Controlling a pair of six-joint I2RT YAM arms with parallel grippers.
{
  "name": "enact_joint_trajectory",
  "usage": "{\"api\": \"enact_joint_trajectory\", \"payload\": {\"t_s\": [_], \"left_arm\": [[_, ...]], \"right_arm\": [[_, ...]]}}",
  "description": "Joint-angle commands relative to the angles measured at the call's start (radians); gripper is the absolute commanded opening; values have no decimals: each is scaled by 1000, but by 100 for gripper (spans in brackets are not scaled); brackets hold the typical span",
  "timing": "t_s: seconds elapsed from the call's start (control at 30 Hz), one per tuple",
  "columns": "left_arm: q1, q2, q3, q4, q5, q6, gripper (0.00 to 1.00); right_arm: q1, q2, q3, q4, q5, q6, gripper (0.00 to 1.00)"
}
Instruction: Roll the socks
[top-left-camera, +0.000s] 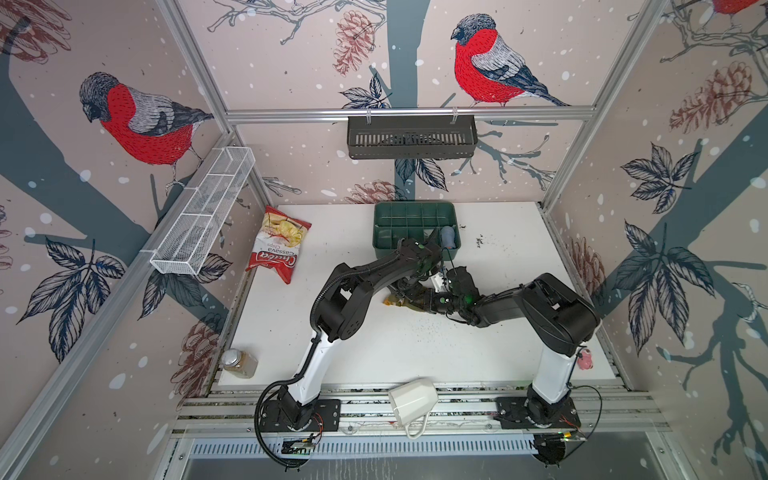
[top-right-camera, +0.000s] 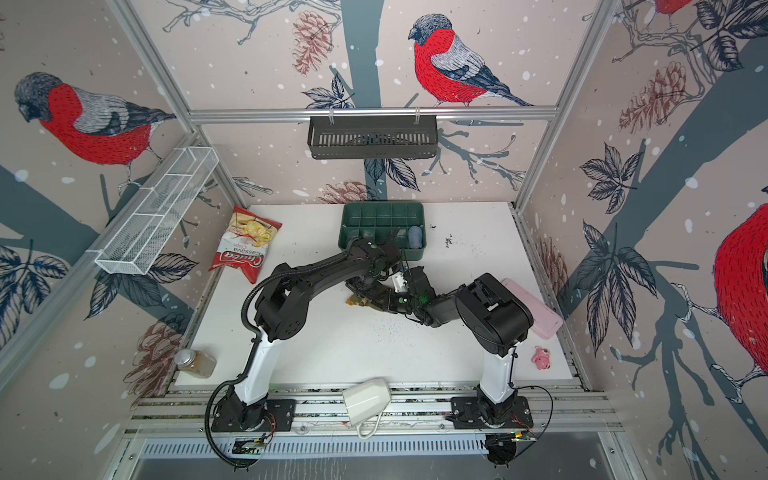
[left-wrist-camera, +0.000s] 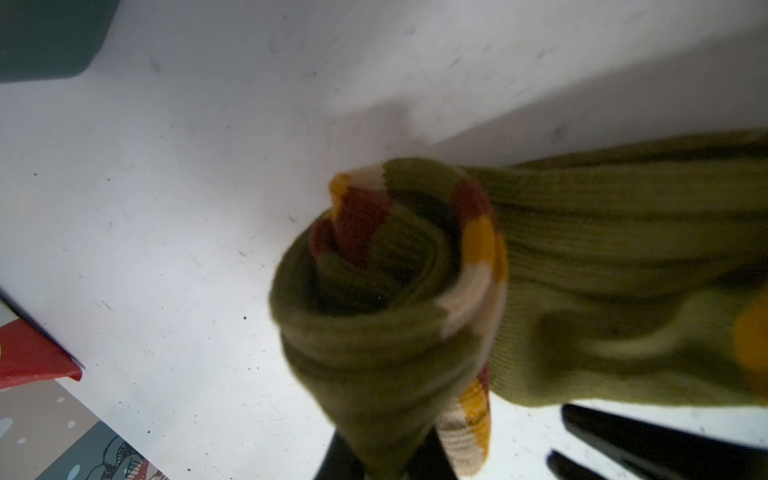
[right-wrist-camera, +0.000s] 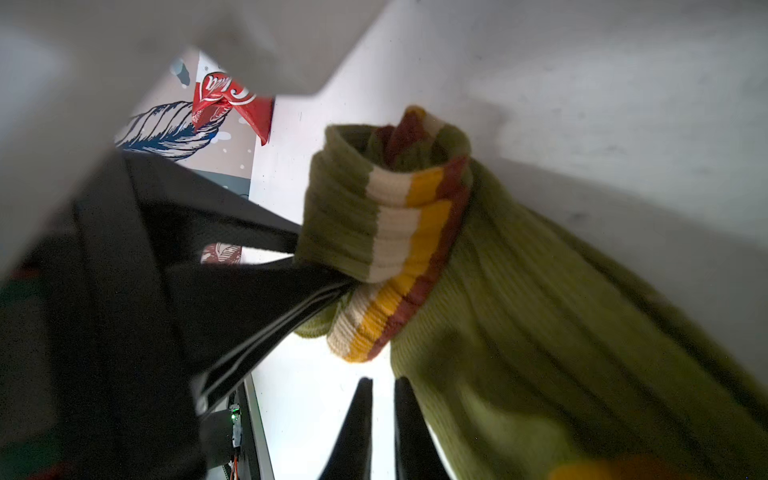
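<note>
**Item:** socks (left-wrist-camera: 415, 291), olive-green knit pair; cuffs striped cream, orange and brown; mustard-orange patch on the foot.

**Location:** middle of the white surface (top-left-camera: 415, 349), between the two arms and near the green compartment tray (top-left-camera: 415, 212). In both top views the arms hide most of the pair.

**Condition:** the cuff end is curled into a roll of several layers. The ribbed leg and the foot trail away from it unrolled. The cuff end appears lifted off the surface, the rest sagging behind.

**Left end effector** (right-wrist-camera: 332, 286): clenched on the edge of the striped cuff, carrying the curled end.

**Right end effector** (right-wrist-camera: 384, 386): fingers drawn nearly together with nothing between them, just beside the leg fabric and not touching it.

**Progress, as judged:** early.
- Done: the roll is started at the cuff.
- Left: winding the leg, heel and toe onto it, then tightening and securing the bundle.

**Also present:** a small blue-grey sock roll (top-left-camera: 448, 236) sits in a tray compartment. A cassava chips bag (top-left-camera: 278, 245) lies well apart.
</note>
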Motion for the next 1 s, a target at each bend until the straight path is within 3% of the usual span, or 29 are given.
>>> {"api": "enact_joint_trajectory", "payload": {"t_s": [0.0, 0.5, 0.97], "left_arm": [[1, 2, 4, -3, 25, 7, 8], [3, -1, -10, 31, 117, 41, 11], [14, -16, -34, 66, 183, 62, 12]], "right_arm": [[1, 24, 20, 80, -23, 27, 13], [-5, 101, 88, 48, 26, 20, 10], [-19, 29, 17, 173, 20, 78, 10]]}}
